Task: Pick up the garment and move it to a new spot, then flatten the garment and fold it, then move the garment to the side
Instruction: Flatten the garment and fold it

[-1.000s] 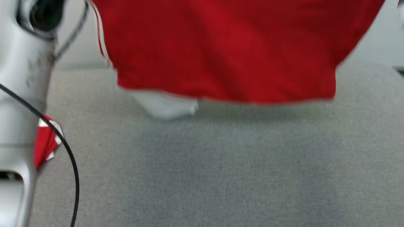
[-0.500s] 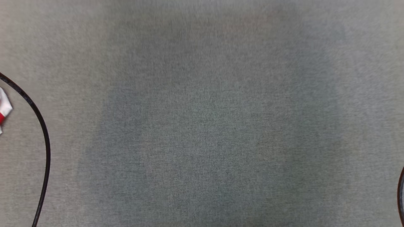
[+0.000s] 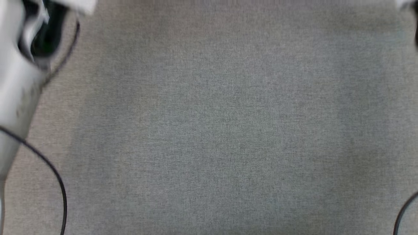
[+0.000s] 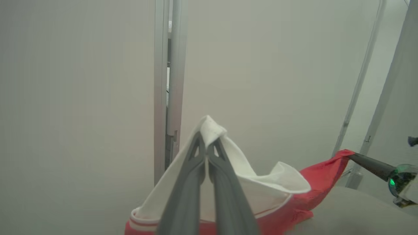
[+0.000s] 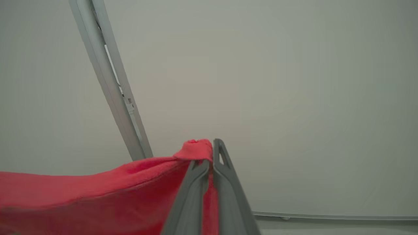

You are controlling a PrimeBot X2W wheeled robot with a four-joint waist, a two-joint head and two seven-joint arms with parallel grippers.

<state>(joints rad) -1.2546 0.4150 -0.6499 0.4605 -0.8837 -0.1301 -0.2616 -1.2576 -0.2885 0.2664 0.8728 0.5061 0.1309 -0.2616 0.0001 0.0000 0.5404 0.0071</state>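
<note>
The garment (image 4: 294, 202) is red with a white panel and white striped trim, and it hangs stretched between my two grippers above the table. In the left wrist view my left gripper (image 4: 207, 138) is shut on a fold of the white panel. To its right, my right gripper (image 4: 351, 156) pinches the garment's red corner. The right wrist view shows that gripper (image 5: 210, 153) shut on a bunched red edge of the garment (image 5: 98, 189), which sags away to the left. In the head view my pale left forearm (image 3: 19, 81) stands at the upper left, blurred.
The grey cloth-covered table (image 3: 209, 130) spreads below me. Black cables curve in at the lower left (image 3: 55, 176) and lower right (image 3: 401, 212). Plain pale walls and a grey upright post (image 4: 166, 81) stand behind the garment.
The head camera has shifted: the red cloth that filled its top a second ago is out of the picture. My left forearm is back at the upper left. Both grippers stay shut.
</note>
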